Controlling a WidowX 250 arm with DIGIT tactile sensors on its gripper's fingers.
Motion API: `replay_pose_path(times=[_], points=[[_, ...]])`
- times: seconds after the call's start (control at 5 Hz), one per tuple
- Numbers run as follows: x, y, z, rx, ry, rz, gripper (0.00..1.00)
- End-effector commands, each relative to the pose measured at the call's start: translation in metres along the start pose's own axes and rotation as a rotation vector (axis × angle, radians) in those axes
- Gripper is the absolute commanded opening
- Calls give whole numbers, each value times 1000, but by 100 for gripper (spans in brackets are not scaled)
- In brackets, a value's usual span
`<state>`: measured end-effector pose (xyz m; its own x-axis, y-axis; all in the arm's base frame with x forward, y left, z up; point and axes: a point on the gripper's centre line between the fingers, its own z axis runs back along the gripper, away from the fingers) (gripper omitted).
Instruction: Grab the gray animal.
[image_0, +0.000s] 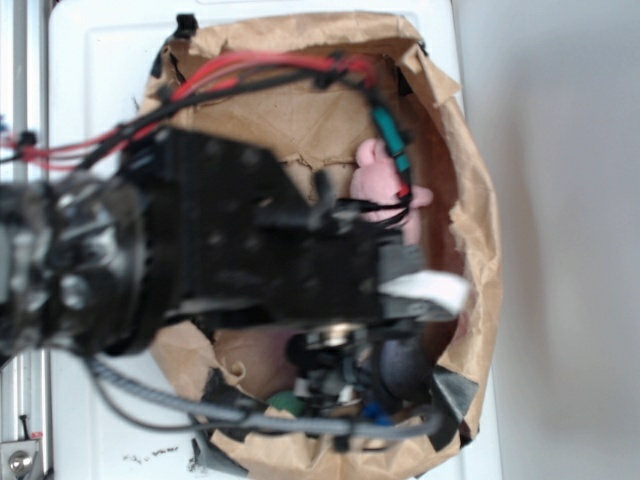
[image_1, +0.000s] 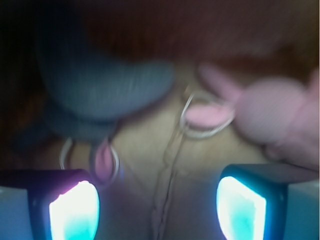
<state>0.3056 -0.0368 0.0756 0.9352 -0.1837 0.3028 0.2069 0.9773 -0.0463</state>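
The gray animal (image_1: 102, 85) is a dark charcoal plush at the upper left of the wrist view, with pinkish ringed feet (image_1: 103, 161) toward my left finger. In the exterior view it shows as a dark lump (image_0: 402, 365) low in the brown paper-lined bin, partly under the arm. My gripper (image_1: 157, 210) is open and empty. Its two lit pads (image_1: 75, 210) stand wide apart over bare paper, just short of the plush. In the exterior view the gripper (image_0: 415, 280) is blurred and sits between the gray animal and the pink plush.
A pink plush mouse (image_1: 272, 112) lies at the right of the wrist view and at the bin's upper right (image_0: 380, 185). A green ball (image_0: 290, 403) peeks out below the arm. The crumpled paper wall (image_0: 480, 230) rings the bin.
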Motion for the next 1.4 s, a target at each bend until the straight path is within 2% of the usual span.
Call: replay_pose_path(times=[0.0,0.4,0.6,0.8,1.0,1.2], points=[[4,-17,19,-102,-165,6,100],[10,-13,36,-166,-171,76,100],[18,-14,35,-181,-200,122,100],[26,-19,27,-127,-225,145,100],[42,-22,5,-50,-233,184,100],[48,-25,-16,-64,-251,205,100]])
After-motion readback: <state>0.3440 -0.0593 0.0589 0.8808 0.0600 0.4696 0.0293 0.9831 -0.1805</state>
